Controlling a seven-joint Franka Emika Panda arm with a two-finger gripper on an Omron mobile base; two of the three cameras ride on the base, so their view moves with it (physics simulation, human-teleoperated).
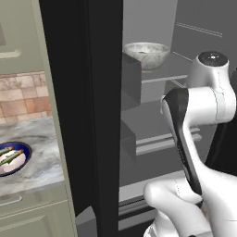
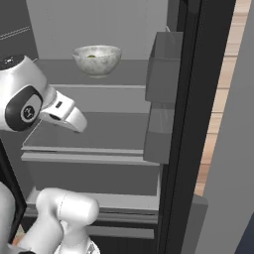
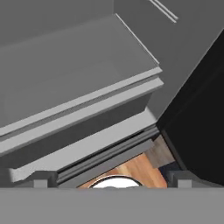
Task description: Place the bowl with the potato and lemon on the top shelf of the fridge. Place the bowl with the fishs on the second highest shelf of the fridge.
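The fridge point(image 1: 104, 92) stands open. On its uppermost visible shelf point(image 2: 59, 74) sits the grey-white marbled bowl point(image 1: 146, 54), also seen in the right base view point(image 2: 97, 59). A brown-olive bit, probably the potato point(image 2: 92, 56), peeks over its rim; the lemon is hidden inside. The blue-rimmed bowl point(image 1: 11, 157) with the greenish fish point(image 1: 10, 155) rests on the marble counter at the left. My gripper point(image 3: 112, 181) is open and empty, its fingertips point(image 3: 41, 179) wide apart. It hangs low in front of the shelf edges, away from both bowls.
The shelf below point(image 2: 99, 131) is bare. Grey door bins point(image 2: 166, 54) hang on the open door at the right. The arm's elbow point(image 1: 208, 88) stands before the fridge opening. The counter edge point(image 1: 41, 180) and a beige cabinet side point(image 1: 55, 115) flank the fridge's left.
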